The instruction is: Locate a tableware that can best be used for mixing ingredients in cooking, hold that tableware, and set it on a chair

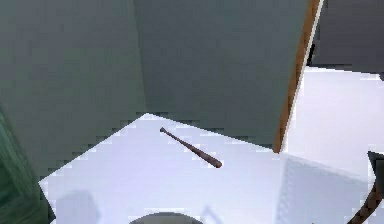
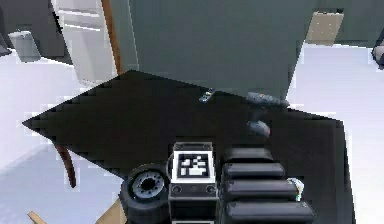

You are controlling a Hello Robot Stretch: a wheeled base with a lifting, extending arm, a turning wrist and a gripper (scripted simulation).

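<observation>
Black tabletop (image 2: 120, 115) bears a small phone-like thing and blue-grey things near its far edge; pale floor (image 2: 335, 85) lies open beyond the right edge. At the near edge sits the gripper (image 2: 148, 190); I cannot tell its jaws' state or whether it holds anything.

Forward view looks ahead and down at pale floor (image 1: 150, 175) running into a grey wall corner (image 1: 140, 60). Arm side view faces sideways, close over a dark bench (image 2: 120, 115), whose corner might be the dark bit (image 1: 376, 170) at the forward view's right edge.
</observation>
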